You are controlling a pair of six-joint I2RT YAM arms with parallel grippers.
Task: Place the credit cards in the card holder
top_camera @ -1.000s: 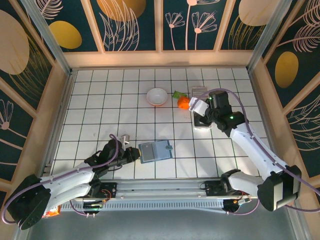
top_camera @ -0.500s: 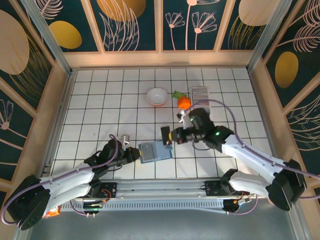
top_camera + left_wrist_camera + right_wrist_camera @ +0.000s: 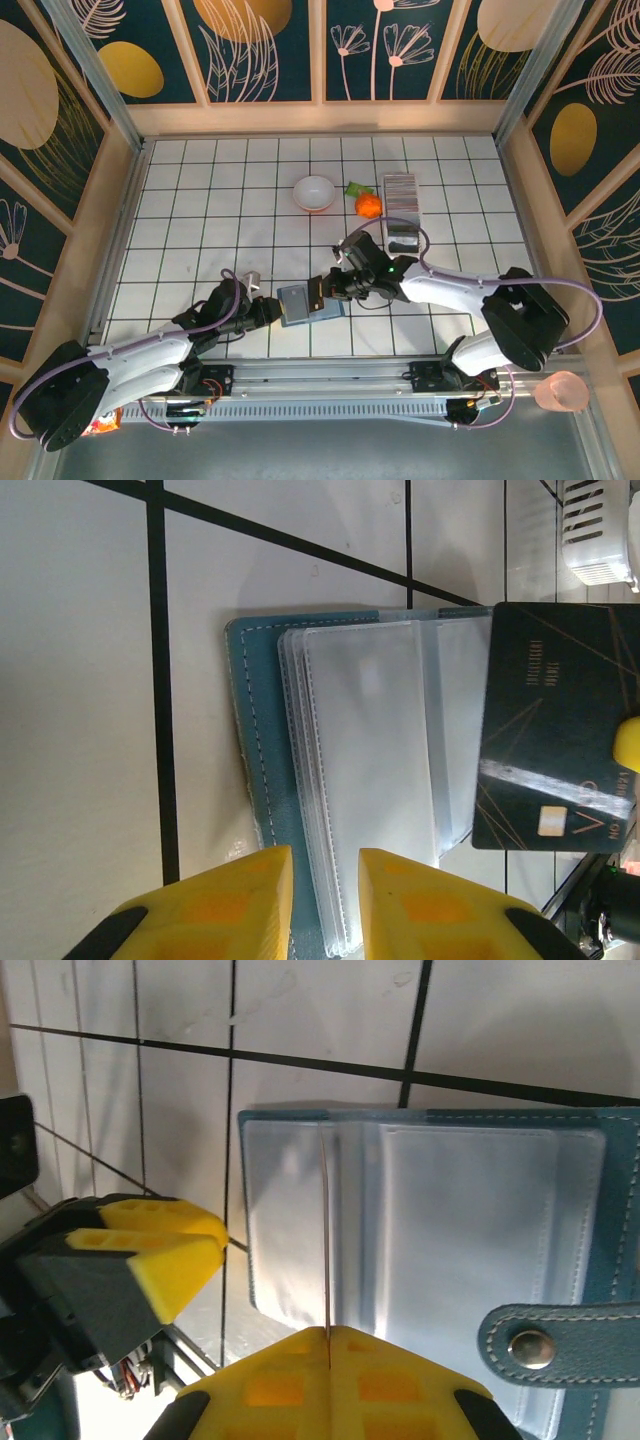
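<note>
The card holder (image 3: 258, 780), a teal, white-stitched folding wallet, lies open on the white tiled table (image 3: 80, 730) just ahead of the left claw (image 3: 325, 900), its glossy clear plastic sleeves (image 3: 370, 770) fanned upward. That claw's yellow jaws stand a narrow gap apart over the holder's near edge; whether they pinch it cannot be told. The right claw (image 3: 327, 1345), clenched, grasps one dark credit card (image 3: 555, 740) with thin gold lines and a chip. Its lettering is too small to read. The card is held edge-down above the sleeves, and a snap strap (image 3: 545, 1345) lies beside that claw. Well beyond the right claw sit a striped grey-white stack of credit cards (image 3: 400, 188) and a round white bowl (image 3: 314, 192).
</note>
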